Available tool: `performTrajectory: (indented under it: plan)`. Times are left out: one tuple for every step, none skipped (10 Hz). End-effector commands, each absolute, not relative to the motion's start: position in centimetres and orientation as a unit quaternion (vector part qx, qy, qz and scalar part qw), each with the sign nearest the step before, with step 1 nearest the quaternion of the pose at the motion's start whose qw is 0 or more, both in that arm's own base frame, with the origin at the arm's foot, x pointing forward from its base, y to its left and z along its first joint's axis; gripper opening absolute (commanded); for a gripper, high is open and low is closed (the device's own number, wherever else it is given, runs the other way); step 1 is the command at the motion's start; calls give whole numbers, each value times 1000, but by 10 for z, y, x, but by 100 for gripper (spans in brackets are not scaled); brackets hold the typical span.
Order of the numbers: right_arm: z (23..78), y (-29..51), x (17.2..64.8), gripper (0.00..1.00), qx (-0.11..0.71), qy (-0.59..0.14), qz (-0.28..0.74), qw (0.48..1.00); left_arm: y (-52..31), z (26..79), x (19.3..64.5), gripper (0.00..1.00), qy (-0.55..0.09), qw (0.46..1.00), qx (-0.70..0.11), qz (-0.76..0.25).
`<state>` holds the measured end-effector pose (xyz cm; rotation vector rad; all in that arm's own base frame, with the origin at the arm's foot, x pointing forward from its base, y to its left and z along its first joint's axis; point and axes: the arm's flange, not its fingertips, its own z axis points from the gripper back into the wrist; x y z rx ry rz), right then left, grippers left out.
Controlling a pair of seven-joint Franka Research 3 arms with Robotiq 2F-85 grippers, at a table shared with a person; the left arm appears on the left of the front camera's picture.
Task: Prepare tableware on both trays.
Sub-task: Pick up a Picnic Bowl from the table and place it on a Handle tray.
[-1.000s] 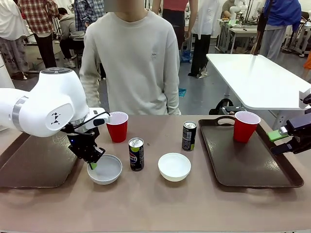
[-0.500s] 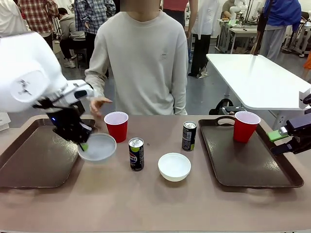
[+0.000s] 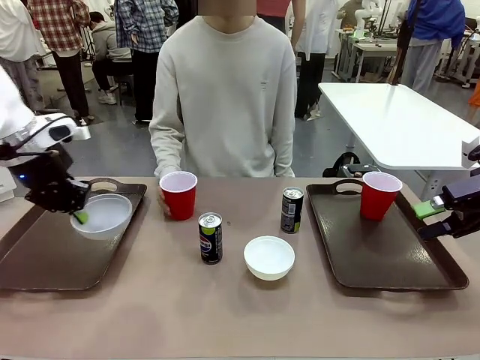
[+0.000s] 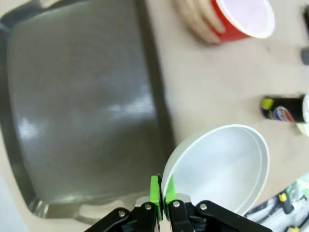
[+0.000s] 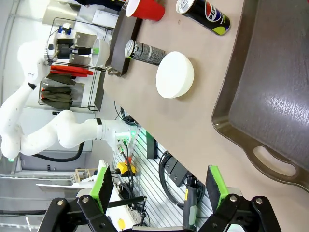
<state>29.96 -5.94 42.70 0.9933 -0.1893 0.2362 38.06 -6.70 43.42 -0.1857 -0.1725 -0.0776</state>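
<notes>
A: State of left pincer (image 3: pixel 78 217)?
B: Clamped on the bowl (image 3: pixel 105 213) by its rim. The bowl hangs over the left tray (image 3: pixel 45 259), at its far right corner.
A: Next?
B: Probably down and slightly inward; tray lies beneath.

left tray (image 3: pixel 45 262), counter's left edge: far-left end cut off | right claw (image 3: pixel 433 220): body cut off | cans (image 4: pixel 285 108): in full view, sharp | person's hand (image 3: pixel 160 197): mostly behind red cup (image 3: pixel 181 199)
</notes>
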Motion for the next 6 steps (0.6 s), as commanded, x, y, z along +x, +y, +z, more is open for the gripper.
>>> performTrajectory:
  plan:
    - [427, -59, 301, 100, 481, -94, 116, 864, -55, 416, 390, 0, -88, 990, -106, -30]
    - [427, -59, 301, 100, 481, -94, 116, 864, -58, 413, 373, 0, -75, 991, -97, -53]
    - [427, -59, 301, 100, 481, -94, 116, 864, -56, 418, 342, 0, -76, 992, -71, -71]
    - [427, -59, 301, 100, 481, -94, 116, 864, -52, 420, 316, 0, -72, 991, -66, -90]
    - [427, -59, 301, 100, 481, -94, 116, 864, -55, 418, 282, 0, -44, 988, -37, -140]
    - [427, -59, 301, 100, 481, -94, 116, 864, -57, 415, 272, 0, -43, 989, -31, -140]
